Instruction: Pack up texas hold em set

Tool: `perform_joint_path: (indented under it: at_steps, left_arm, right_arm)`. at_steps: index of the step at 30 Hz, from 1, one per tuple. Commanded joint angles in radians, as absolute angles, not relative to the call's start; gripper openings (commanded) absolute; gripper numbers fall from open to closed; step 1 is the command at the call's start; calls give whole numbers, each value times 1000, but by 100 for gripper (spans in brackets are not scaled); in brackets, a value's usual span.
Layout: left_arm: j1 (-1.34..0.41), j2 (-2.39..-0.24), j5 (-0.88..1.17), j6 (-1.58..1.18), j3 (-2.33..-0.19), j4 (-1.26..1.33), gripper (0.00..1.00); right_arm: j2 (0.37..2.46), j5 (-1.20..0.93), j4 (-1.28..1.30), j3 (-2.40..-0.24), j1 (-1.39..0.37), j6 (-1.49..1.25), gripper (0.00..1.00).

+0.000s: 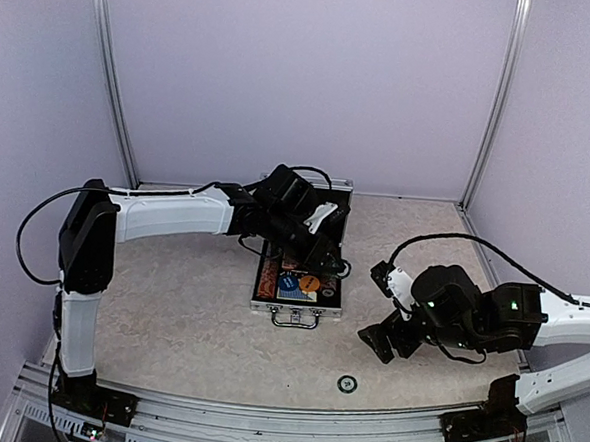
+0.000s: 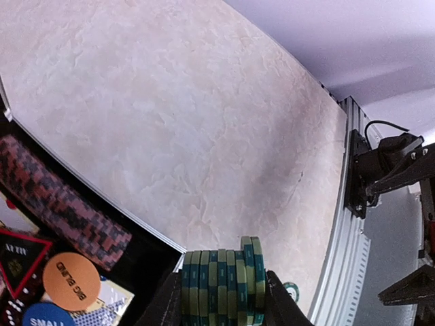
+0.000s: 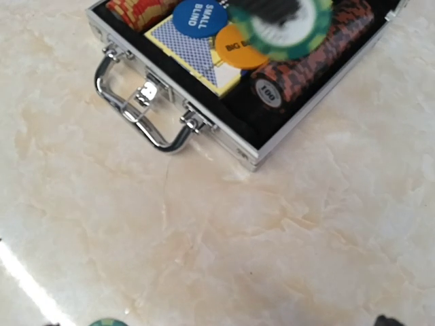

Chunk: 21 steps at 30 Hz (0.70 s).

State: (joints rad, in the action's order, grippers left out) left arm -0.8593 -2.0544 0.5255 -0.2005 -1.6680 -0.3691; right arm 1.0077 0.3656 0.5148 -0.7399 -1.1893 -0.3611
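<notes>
The silver aluminium case [image 1: 296,307] lies open in the middle of the table, handle [image 3: 139,109] toward the arms. Inside are a row of red-black chips [image 3: 309,58], a blue card deck [image 3: 194,58], a blue SMALL BLIND disc [image 3: 199,17], an orange BIG BLIND disc [image 2: 71,276] and a red-black triangle marker [image 2: 17,251]. My left gripper [image 2: 221,302] is shut on a stack of green chips [image 2: 221,275], held on edge above the case's right side [image 3: 289,27]. My right gripper [image 1: 383,342] is open and empty, low over the table right of the case.
A single green chip [image 1: 347,385] lies on the table in front of the case, near the front rail; it also shows in the left wrist view [image 2: 291,291]. The case lid [image 1: 329,186] stands up at the back. Frame posts stand at the back corners.
</notes>
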Motion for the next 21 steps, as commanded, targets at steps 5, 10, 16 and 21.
perform_joint_path:
  at_steps: [5, 10, 16, 21]
  left_arm:
    - [-882, -2153, 323, 181, -1786, -584, 2]
    - [-881, -2154, 237, 271, -1770, -562, 0]
    - [-928, -2145, 112, 377, -1744, -553, 0]
    - [-954, -2140, 46, 426, -1710, -520, 0]
  right_arm:
    - [982, 372, 510, -749, -1183, -368, 100]
    - [982, 363, 495, -734, -1181, -364, 100]
    - [991, 357, 497, -733, -1181, -365, 100]
    - [989, 352, 494, -732, -1181, -365, 100]
